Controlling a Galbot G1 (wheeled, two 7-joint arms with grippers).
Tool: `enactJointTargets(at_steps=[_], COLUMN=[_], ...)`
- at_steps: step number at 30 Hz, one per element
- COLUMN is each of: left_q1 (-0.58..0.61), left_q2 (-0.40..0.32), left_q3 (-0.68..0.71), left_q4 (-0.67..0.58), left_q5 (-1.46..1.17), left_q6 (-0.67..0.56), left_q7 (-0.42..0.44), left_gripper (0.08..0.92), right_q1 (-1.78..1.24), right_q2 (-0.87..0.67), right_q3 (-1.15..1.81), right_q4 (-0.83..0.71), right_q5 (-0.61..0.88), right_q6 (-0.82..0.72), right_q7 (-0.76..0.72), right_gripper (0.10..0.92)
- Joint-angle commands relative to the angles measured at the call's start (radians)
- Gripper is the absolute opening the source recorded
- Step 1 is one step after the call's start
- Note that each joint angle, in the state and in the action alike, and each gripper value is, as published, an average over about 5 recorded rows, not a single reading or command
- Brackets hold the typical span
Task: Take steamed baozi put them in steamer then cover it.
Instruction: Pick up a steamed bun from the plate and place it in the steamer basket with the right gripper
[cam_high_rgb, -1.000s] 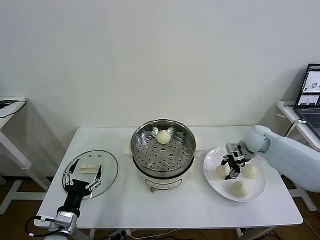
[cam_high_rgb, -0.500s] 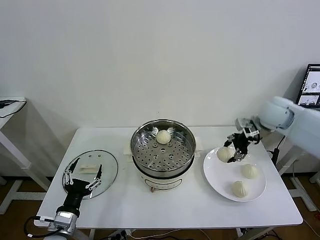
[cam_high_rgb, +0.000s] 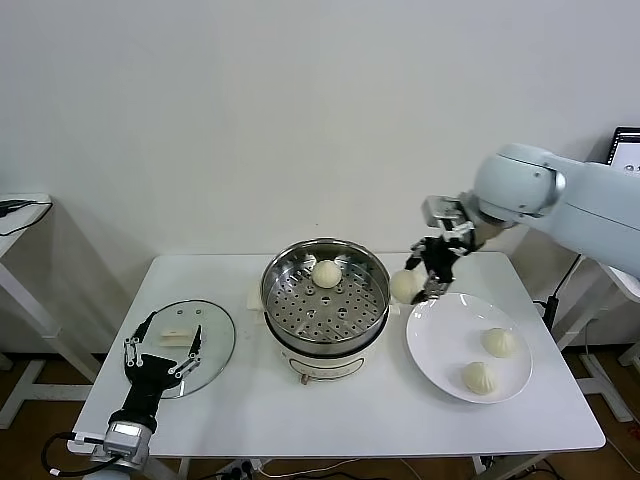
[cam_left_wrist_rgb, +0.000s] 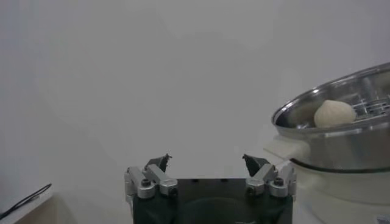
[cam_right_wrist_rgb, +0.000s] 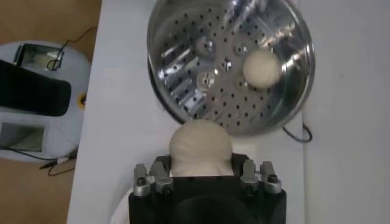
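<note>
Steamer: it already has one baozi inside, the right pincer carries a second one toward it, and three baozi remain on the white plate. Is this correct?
Not quite. The head view shows two baozi on the white plate, not three. The rest holds: the steamer has one baozi inside, and the right pincer carries another baozi toward it.

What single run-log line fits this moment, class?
right claw: shut on bun, beside steamer | left claw: open over lid | steamer: one bun | plate: two buns
</note>
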Motion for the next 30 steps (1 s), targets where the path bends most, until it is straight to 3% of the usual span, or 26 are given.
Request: enactJointTargets(at_steps=[1,17,30], left_q1=[-0.002,-0.004,-0.006], left_q2=[0.000,0.007,0.007], left_q3=[-0.001,-0.008,-0.009], left_q4=[-0.003,0.008,0.024], left_q5=[-0.001,-0.001,0.000], left_q6=[0.001,-0.002,-0.004], left_q7=[0.000,0.005,0.007], left_gripper=[0.823,0.823,0.823], right_q1=[0.018,-0.215,-0.342], right_q2=[0.237,0.597,0.698], right_q3=[-0.021,0.041,0.093], right_q4=[-0.076,-0.460,-0.632], right_q5=[0.066,-0.039,-0.140], right_q6=[-0.058,-0.046,-0.011], right_q7=[0.027,0.026,0.000], right_gripper=[0.662,0.670,0.669])
